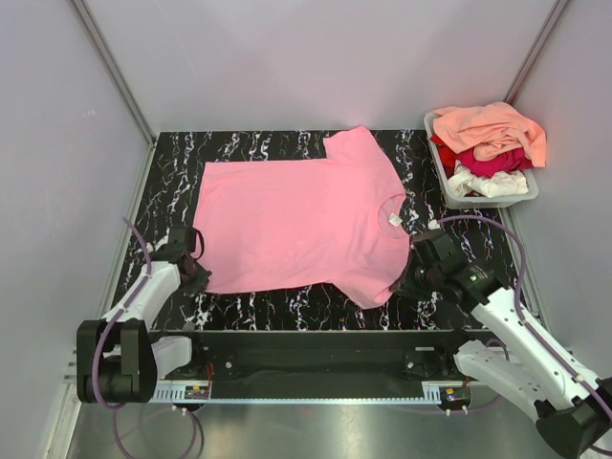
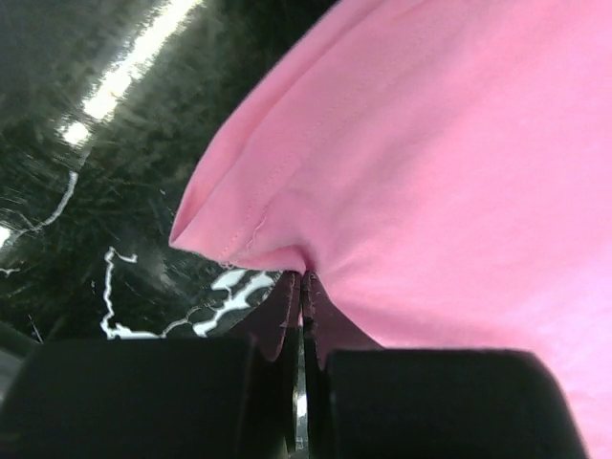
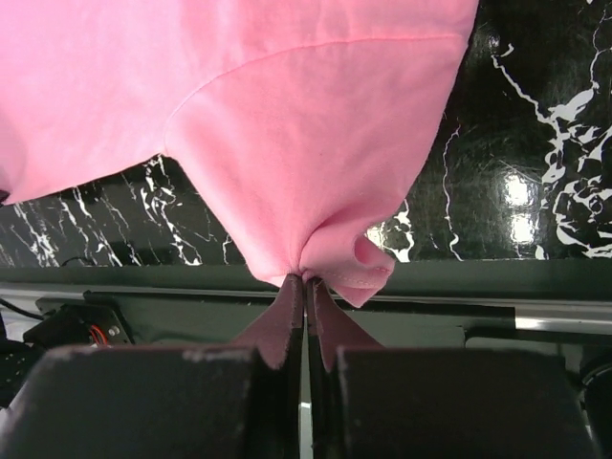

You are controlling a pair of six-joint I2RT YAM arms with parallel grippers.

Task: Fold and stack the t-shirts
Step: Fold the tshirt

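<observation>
A pink t-shirt lies spread flat on the black marbled table, neck to the right, with a small white label. My left gripper is shut on the shirt's near left hem corner; the cloth puckers at the pinched tips. My right gripper is shut on the near sleeve edge, which bunches into a fold at the tips. Peach-orange, crimson and white t-shirts lie heaped in a tub at the back right.
The grey plastic tub stands at the table's far right corner. A black rail runs along the near edge between the arm bases. Grey walls close in the left, back and right sides.
</observation>
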